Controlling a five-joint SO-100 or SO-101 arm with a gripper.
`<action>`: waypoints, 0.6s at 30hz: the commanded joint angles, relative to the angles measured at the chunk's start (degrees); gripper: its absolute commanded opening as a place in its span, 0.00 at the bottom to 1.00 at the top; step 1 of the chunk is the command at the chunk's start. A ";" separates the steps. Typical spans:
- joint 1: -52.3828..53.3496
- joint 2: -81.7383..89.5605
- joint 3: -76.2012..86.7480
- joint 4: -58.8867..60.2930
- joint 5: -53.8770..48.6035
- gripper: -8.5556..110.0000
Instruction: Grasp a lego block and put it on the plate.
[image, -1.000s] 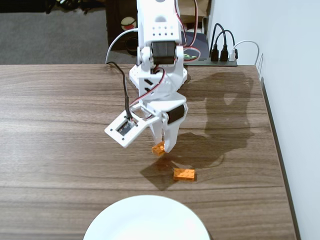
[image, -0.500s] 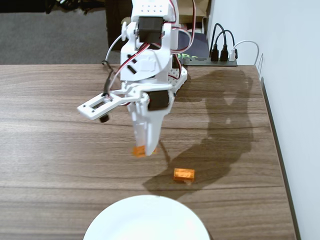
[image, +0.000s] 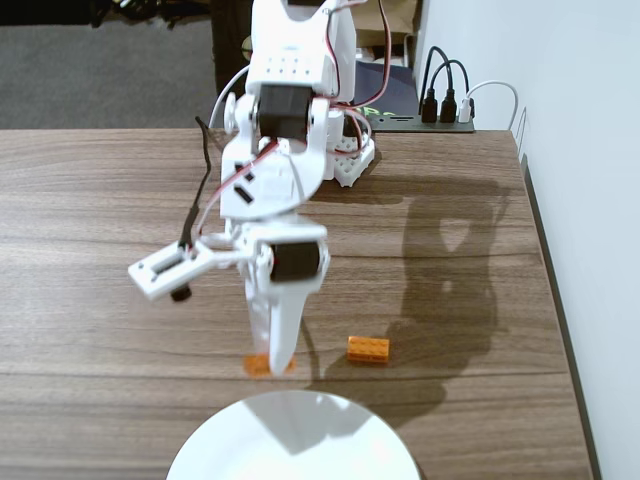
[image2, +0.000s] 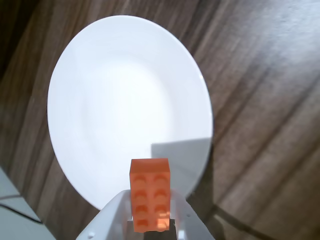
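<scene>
My gripper (image: 270, 362) is shut on an orange lego block (image: 258, 365), which pokes out at the fingertips above the wooden table, a little short of the white plate's (image: 230, 445) far rim. In the wrist view the same lego block (image2: 149, 192) stands lengthwise between the two white fingers (image2: 115, 215), studs facing the camera, and the plate (image2: 100, 90) fills the area beyond it. The gripper (image2: 150, 215) hangs over the plate's near edge there. A second orange lego block (image: 368, 349) lies flat on the table to the right of the gripper.
The arm's base (image: 345, 150) stands at the table's back edge. A power strip with plugs (image: 440, 110) sits behind it by the white wall. The table's right edge (image: 545, 260) runs along that wall.
The gripper has carried the held block forward and to the left, from beside the loose block toward the plate's rim, and has risen. The loose block has stayed put.
</scene>
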 joint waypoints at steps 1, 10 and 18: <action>-0.70 -3.08 -5.98 -0.35 1.41 0.11; -1.49 -12.66 -12.22 0.53 5.98 0.11; -1.85 -18.02 -15.03 0.53 8.61 0.11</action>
